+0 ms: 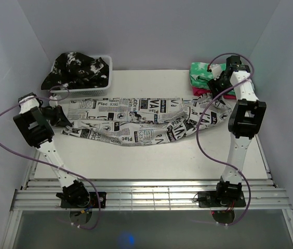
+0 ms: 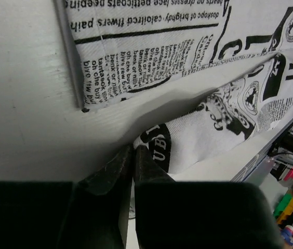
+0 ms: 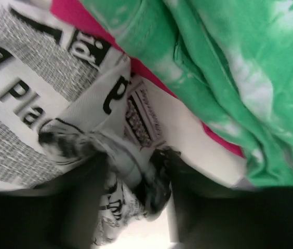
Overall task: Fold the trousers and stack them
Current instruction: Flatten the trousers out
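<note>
Across the white table (image 1: 136, 161), the newspaper-print trousers (image 1: 136, 120) are lying stretched out lengthwise between the two arms.
At the trousers' left end, the left gripper (image 2: 132, 151) is sitting with its fingers pressed nearly together, the cloth edge pinched between them. The right gripper (image 3: 132, 179) is open at a bunched fold of the right end, just beside the folded green-and-white cloth (image 3: 229, 78).

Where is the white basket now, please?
In the top view, the white basket sits far left on the table, holding a black-and-white garment, behind the trousers.
</note>
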Motion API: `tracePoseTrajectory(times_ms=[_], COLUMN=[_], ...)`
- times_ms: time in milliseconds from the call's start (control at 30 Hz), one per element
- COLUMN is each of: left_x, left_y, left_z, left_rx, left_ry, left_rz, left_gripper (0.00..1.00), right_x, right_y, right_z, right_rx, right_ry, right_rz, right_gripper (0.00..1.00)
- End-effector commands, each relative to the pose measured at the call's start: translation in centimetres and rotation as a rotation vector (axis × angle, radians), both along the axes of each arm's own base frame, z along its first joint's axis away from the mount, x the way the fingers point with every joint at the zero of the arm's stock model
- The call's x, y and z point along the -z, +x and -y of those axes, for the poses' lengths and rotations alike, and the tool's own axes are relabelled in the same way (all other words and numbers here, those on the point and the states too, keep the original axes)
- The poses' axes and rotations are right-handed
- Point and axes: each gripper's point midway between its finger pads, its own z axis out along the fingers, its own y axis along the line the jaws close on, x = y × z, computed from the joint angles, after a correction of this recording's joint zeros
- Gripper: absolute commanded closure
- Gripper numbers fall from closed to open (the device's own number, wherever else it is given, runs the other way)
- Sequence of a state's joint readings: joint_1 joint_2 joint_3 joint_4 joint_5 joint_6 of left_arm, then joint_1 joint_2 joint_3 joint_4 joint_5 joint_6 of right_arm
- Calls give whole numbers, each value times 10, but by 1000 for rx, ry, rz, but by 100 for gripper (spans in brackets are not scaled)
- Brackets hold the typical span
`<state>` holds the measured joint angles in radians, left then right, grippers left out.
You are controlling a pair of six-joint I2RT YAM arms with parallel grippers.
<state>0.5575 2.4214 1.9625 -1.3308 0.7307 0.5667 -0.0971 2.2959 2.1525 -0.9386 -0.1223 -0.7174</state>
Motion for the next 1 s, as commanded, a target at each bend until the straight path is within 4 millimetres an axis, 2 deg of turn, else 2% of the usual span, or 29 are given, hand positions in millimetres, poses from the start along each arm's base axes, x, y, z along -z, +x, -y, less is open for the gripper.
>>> tracePoseTrajectory(times_ms=[0,33,67,100,167,200,233,267,300,333,367,400,433,467,533,567,600,633,667,733,767,800,833,867,933,967], left_x=[-26,-37,-50,-56,-77,-100,-113,-126,-150,-160,-167,-176,-194,-201,-204,-201,-198,-191,-188,-185,-173,-181,-177,-168,-162,-156], left_y=[13,12,13,10,9,8,13,17,23,27,35,39,46,47,51,34,32,41,23,22,10,14,-2,-2,-10,-23], left_z=[-2,-2,-4,-1,3,5,4,16,24,37,76,103,168,202,272,341,373,409,457,509,549,575,599,619,644,659], left_rx=[-68,-30,-15,11,77,121,150,202,244,286,396,456,561,613,727,844,885,912,979,1011,1048,1014,1042,1053,1074,1112], left_ry=[32,60,84,94,126,180,222,248,327,372,425,467,491,504,519,466,458,428,373,329,299,287,251,228,196,166], left_rz=[56,116,158,190,299,391,468,531,640,691,744,801,942,1002,1088,1136,1150,1150,1180,1242,1272,1354,1372,1385,1428,1442], left_gripper=[79,65,65,62,43,37,23,14,6,4,3,2,2,2,2,3,4,7,9,16,17,19,20,21,22,23], right_x=[-61,-88,-80,-104,-113,-119,-123,-120,-117,-117,-110,-106,-106,-105,-105,-105,-110,-104,-104,-105,-105,-106,-107,-107,-106,-106], right_y=[15,0,-4,-13,-33,-45,-56,-70,-82,-92,-107,-113,-119,-123,-133,-136,-138,-142,-144,-149,-150,-152,-152,-153,-159,-160], right_z=[-1,7,6,10,30,35,47,49,50,54,49,49,50,48,43,42,43,43,44,52,56,63,67,70,78,80], right_rx=[80,97,99,105,145,159,177,188,197,206,215,230,252,267,309,320,340,355,361,384,393,409,418,428,451,449], right_ry=[51,86,89,102,150,176,238,274,305,359,395,424,481,517,609,636,667,682,684,682,682,680,682,687,694,693], right_rz=[139,170,146,186,180,177,174,135,108,96,59,46,46,41,21,16,36,24,27,41,44,52,60,59,55,58], right_gripper=[23,4,4,8,10,10,10,10,10,10,8,8,8,7,5,4,3,3,3,2,2,2,2,0,0,0])
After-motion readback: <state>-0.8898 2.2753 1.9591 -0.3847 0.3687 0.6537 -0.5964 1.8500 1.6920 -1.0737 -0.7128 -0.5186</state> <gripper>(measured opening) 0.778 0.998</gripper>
